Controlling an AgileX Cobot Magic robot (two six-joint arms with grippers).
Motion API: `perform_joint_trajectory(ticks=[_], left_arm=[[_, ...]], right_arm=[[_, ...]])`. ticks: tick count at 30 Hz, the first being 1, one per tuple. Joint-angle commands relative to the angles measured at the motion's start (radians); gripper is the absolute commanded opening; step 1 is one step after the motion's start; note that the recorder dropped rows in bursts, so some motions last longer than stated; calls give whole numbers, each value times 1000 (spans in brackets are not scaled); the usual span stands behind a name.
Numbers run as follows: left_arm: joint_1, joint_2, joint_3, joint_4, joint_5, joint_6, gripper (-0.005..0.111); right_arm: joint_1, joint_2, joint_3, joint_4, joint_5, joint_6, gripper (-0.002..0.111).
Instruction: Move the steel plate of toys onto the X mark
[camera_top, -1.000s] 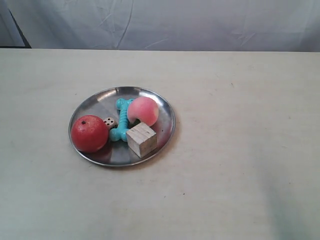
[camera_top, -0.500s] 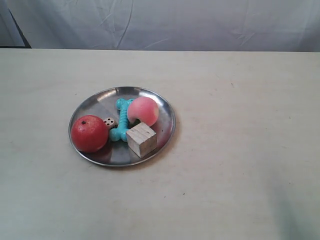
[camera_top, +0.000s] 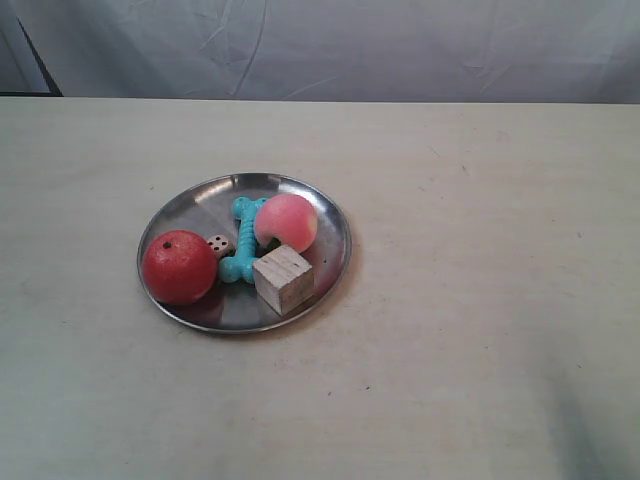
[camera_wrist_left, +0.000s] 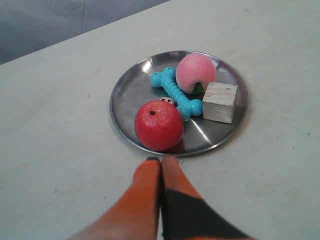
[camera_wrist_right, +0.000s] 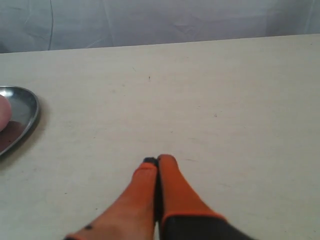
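The steel plate (camera_top: 190, 205) (camera_wrist_left: 130, 90) lies left of the table's middle. It holds a red apple (camera_top: 179, 266) (camera_wrist_left: 158, 125), a pink peach (camera_top: 287, 222) (camera_wrist_left: 196, 72), a turquoise bone (camera_top: 243, 240) (camera_wrist_left: 175, 92), a white die (camera_top: 218, 243) (camera_wrist_left: 166, 100) and a wooden cube (camera_top: 283, 279) (camera_wrist_left: 219, 102). My left gripper (camera_wrist_left: 161, 160) is shut and empty, with its tips high above the table. My right gripper (camera_wrist_right: 157, 160) is shut and empty over bare table, well away from the plate's edge (camera_wrist_right: 22, 105). A tiny dark speck, perhaps the X mark (camera_top: 466, 170) (camera_wrist_right: 149, 77), lies beyond and to the right of the plate. Neither arm shows in the exterior view.
The pale cream tabletop (camera_top: 480, 330) stretches wide around the plate. A grey cloth backdrop (camera_top: 330, 45) hangs behind the table's far edge. A few small dark specks dot the surface.
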Motion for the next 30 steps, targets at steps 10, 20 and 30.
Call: perform_joint_trajectory(ticks=[10, 20, 30], left_arm=[[-12, -102, 42, 169, -158, -152, 0], [-10, -345, 340, 357, -492, -555, 0], [-10, -378, 496, 409, -584, -706, 0]], right_arm=[[-5, -7, 4, 2, -12, -4, 0], [-5, -7, 4, 2, -12, -4, 0], [-5, -7, 4, 2, -12, -4, 0]])
